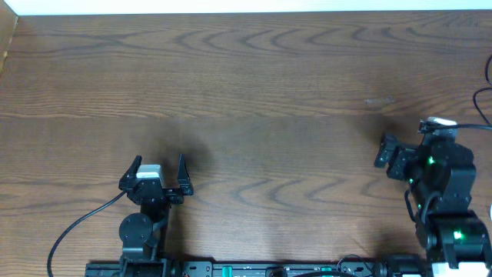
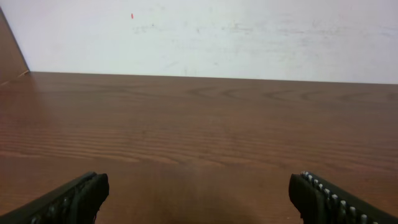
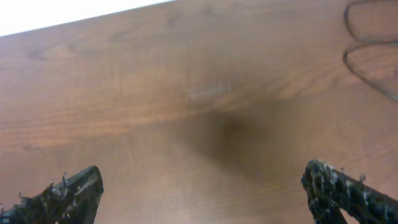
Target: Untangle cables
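Note:
Only thin black cable loops [image 1: 484, 96] show, at the table's far right edge; they also show in the right wrist view [image 3: 368, 46] at the top right. No white cord or plug is clearly in view. My right gripper [image 1: 403, 138] is open and empty, angled toward the far left, with the loops off to its right. In its wrist view [image 3: 202, 193] only bare wood lies between the fingers. My left gripper [image 1: 159, 163] is open and empty near the front left, far from the cables. Its wrist view [image 2: 199, 193] shows bare wood.
The wooden table [image 1: 246, 92] ends at a white wall [image 2: 205, 31] at the back. A faint smear [image 1: 380, 100] marks the wood ahead of the right gripper. A thick black arm wire [image 1: 77, 227] curves at the front left.

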`<state>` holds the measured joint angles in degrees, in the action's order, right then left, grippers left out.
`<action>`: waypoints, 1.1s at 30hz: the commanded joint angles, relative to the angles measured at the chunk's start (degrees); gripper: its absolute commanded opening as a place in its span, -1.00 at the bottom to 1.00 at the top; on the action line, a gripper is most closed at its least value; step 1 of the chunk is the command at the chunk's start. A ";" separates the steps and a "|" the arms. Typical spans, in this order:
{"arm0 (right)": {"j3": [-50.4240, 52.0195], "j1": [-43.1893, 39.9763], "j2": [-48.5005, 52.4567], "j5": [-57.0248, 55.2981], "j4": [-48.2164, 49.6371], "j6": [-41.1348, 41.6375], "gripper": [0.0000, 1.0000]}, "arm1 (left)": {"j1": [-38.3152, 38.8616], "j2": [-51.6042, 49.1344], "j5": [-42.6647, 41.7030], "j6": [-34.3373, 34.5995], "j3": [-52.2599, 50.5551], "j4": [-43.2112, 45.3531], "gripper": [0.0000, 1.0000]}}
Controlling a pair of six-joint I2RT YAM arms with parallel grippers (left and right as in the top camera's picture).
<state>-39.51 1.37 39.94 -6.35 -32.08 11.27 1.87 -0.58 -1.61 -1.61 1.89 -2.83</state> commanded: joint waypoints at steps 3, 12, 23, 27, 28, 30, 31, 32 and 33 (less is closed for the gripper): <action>6.25 0.11 -5.07 -1.44 5.97 -1.29 0.98 | -0.31 0.35 -0.35 -0.94 -1.66 -1.09 0.96; 22.23 0.13 -15.17 -0.55 19.82 -1.22 0.98 | -0.31 0.35 -0.35 -0.94 -1.66 -1.09 0.96; 31.04 0.13 -25.59 0.28 26.36 -1.03 0.99 | -0.31 0.35 -0.37 -0.94 -1.66 -1.09 0.96; 32.92 0.13 -28.20 1.01 27.87 -1.01 0.99 | -0.31 0.35 -0.35 -0.94 -1.66 -1.09 0.96; 33.18 0.13 -28.39 1.42 27.85 -1.03 0.98 | -0.31 0.35 -0.35 -0.94 -1.66 -1.09 0.96; 33.66 0.11 -28.48 2.32 27.85 -1.05 0.99 | -0.31 0.35 -0.35 -0.94 -1.66 -1.09 0.96; 33.94 0.11 -28.48 2.47 27.80 -1.05 0.98 | -0.31 0.35 -0.35 -0.94 -1.66 -1.09 0.95; 34.23 0.11 -28.48 2.47 27.85 -1.05 0.99 | -0.31 0.35 -0.35 -0.94 -1.66 -1.09 0.95; 34.58 0.11 -28.48 2.45 27.85 -1.05 0.99 | -0.31 0.35 -0.35 -0.94 -1.66 -1.09 0.96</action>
<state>-6.24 1.37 11.88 -4.99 -4.38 10.61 1.87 -0.58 -1.63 -1.76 1.89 -2.87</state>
